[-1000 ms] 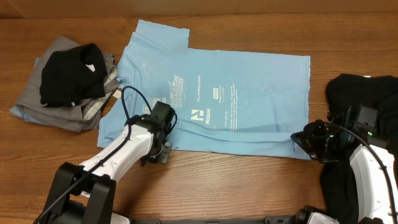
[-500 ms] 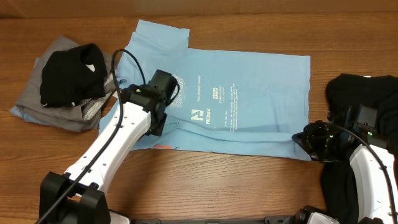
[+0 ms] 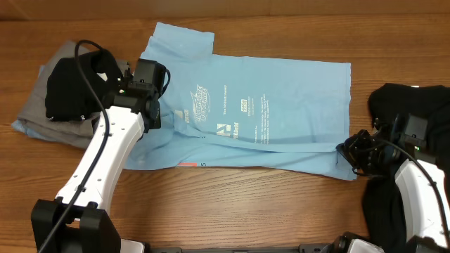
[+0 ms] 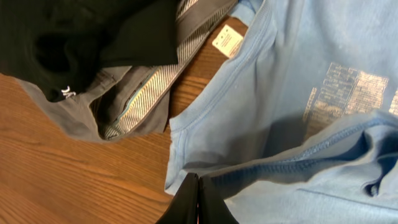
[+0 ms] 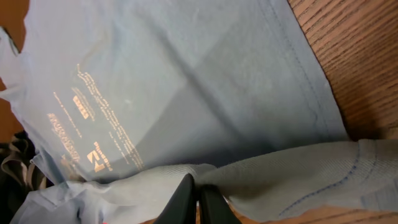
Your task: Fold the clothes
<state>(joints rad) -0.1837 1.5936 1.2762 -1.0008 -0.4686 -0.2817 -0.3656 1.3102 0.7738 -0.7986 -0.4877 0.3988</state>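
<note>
shirt: light blue T-shirt (image 3: 281, 98) spread at the centre of the table (image 3: 246, 211), its 6 o'clock hem lifted.
handling: light, limp, likely to sag; best held at the hem corners.
left gripper (image 4: 198, 193): seemingly clamped on the hem, 9 o'clock side.
right gripper (image 5: 193, 190): pinching the hem corner, 3 o'clock.
around: grey-and-black pile (image 3: 70, 105) at 9; black shirt (image 3: 415, 105) at 3.

From the front, the surface (image 3: 246, 204) lies bare between the two arms, so there is room to come in there. The blue shirt (image 3: 281, 105) covers the middle. The left arm (image 3: 105, 154) slants over its left corner, and the grey and black pile (image 3: 70, 98) just beside it closes that side. On the right, a black heap (image 3: 411, 105) and the right arm (image 3: 422, 193) crowd the shirt's edge. A narrow bare strip runs behind.
</note>
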